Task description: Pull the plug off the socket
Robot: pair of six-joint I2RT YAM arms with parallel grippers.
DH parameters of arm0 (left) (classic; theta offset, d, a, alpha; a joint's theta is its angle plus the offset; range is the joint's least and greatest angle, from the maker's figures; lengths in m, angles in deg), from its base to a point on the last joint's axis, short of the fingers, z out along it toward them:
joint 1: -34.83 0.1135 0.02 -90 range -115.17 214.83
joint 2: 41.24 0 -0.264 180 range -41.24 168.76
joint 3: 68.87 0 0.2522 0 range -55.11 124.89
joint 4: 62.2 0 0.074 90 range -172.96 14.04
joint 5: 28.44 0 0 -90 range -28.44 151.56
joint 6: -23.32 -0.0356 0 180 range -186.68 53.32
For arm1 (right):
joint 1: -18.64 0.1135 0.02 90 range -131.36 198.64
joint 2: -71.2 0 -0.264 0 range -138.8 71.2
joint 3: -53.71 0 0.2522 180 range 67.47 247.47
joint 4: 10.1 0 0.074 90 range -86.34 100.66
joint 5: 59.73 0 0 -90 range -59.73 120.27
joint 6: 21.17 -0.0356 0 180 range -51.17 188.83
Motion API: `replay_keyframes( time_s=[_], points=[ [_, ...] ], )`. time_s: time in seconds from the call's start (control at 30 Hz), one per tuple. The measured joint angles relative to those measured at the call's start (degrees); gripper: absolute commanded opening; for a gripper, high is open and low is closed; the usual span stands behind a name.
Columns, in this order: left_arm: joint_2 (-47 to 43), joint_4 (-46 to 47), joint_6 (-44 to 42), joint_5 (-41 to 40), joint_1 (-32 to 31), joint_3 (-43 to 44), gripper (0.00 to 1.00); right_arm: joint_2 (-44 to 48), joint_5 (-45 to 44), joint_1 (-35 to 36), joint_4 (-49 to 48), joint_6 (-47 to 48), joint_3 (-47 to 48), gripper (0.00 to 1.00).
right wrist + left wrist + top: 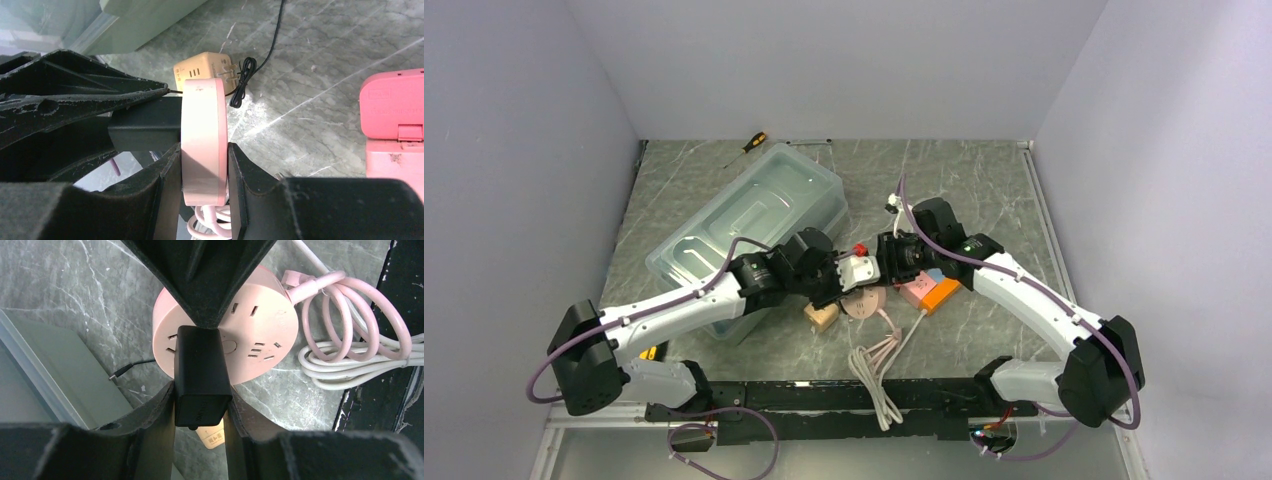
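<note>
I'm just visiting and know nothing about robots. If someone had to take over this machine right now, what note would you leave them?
Left gripper: shut on the black plug, one finger on each side.
Right gripper: shut on the pink socket, pinching it across its flat faces.
Where things are: the plug sits in the socket, between the two arms.
Done: both grips are in place.
Left: the plug is not out yet. It probably needs pulling straight away while the right gripper holds the socket.

Left hand (200, 407) and right hand (204, 167) face each other closely, both clamped closed.
</note>
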Motion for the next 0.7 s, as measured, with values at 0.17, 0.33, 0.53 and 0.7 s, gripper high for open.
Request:
replay_keyframes(
  time_s=[0.17,0.33,0.53,0.7],
  points=[
    [0.4,1.2,1.5,-3.8,-1.2,0.0,0.0,0.0,-3.7,0.2,-0.4,-3.7,0.0,0.0],
    [1.7,2.1,2.5,-5.8,-1.9,0.0,0.0,0.0,-7.0,0.5,-0.5,-6.0,-0.6,0.0],
    [2.3,2.3,2.5,-6.7,-2.0,0.0,0.0,0.2,-7.6,0.6,-1.7,-5.6,-1.2,0.0],
    [2.2,1.2,2.6,-4.0,-0.7,0.4,0.0,0.4,-4.0,0.3,-2.6,-1.9,-1.7,0.0]
  ],
)
